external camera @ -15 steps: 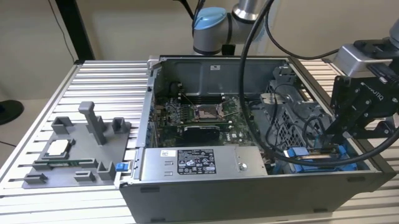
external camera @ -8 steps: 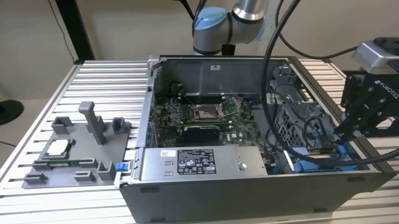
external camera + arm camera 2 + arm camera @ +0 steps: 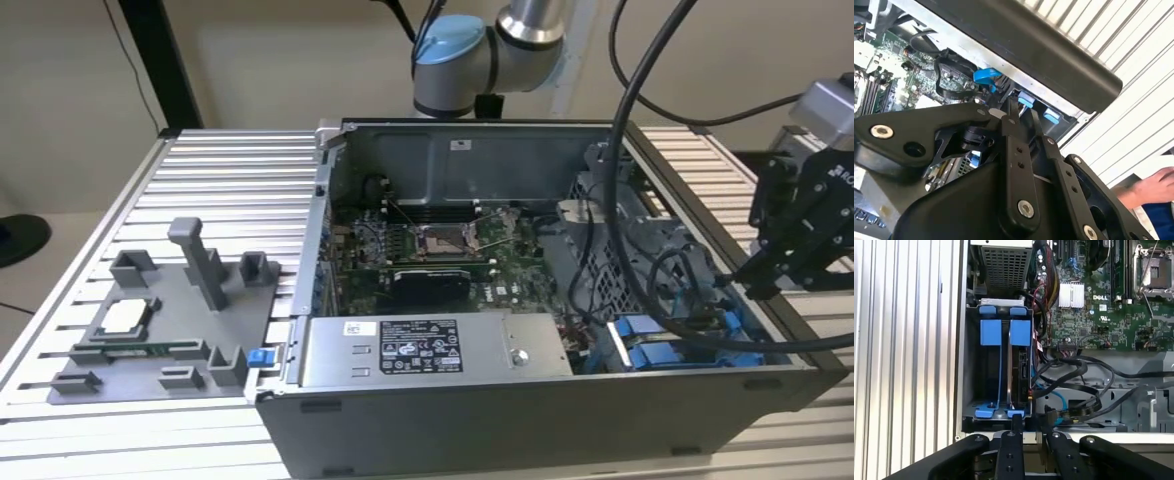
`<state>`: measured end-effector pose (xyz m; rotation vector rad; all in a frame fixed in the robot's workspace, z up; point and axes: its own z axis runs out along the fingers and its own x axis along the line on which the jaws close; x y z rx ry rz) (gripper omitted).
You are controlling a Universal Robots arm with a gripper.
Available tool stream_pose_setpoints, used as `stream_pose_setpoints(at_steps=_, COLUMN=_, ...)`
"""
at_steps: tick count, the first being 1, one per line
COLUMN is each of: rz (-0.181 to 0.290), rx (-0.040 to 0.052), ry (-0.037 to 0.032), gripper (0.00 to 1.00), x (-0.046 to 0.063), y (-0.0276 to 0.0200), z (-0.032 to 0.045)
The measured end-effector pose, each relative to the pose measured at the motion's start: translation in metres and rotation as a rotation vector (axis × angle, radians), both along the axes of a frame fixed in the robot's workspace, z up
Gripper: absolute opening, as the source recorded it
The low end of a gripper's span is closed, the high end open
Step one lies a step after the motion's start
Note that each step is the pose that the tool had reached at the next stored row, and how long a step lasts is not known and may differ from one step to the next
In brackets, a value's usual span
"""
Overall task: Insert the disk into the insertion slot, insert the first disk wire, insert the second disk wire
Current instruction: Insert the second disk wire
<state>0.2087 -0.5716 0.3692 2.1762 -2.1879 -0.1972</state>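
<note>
**Ribbed metal surface (image 3: 227,170), open tower on it, pincer (image 3: 1032,424) by the insertion slot (image 3: 970,365)**

So the surface is that slatted aluminium stuff. The computer case (image 3: 534,420) lies on it on its side with the panel off, motherboard (image 3: 521,270) in plain sight. On the exterior view's left sits a grey fixture tray (image 3: 147,330) with a few small parts on it. The arm (image 3: 461,60) stands behind the case. The pincer hangs over the case's edge on the exterior view's right, close to the insertion slot.

In the first wrist view the disk (image 3: 1023,367) stands edge-on down in the slot, between the blue guide rails (image 3: 990,332), on the side nearer the motherboard. The pincer is open just a crack and I can't see anything between the tips.

Black cables (image 3: 1079,371) loop just beside the slot, but I can't tell if any is plugged into the disk. A hand (image 3: 1154,184) pokes in at the edge of the second wrist view.
</note>
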Motion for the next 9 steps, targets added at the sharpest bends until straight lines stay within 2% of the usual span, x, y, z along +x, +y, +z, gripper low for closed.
stream_pose_setpoints(at_steps=4, rz=0.0, rx=0.0029, ry=0.0155, gripper=0.0, x=0.0007, y=0.0002, z=0.0001)
stream_pose_setpoints(at_steps=5, rz=0.0, rx=0.004, ry=0.0183, gripper=1.0, x=0.0008, y=0.0002, z=0.0001)
stream_pose_setpoints(at_steps=9, rz=0.0, rx=0.0091, ry=0.0216, gripper=1.0, x=0.001, y=0.001, z=-0.0001)
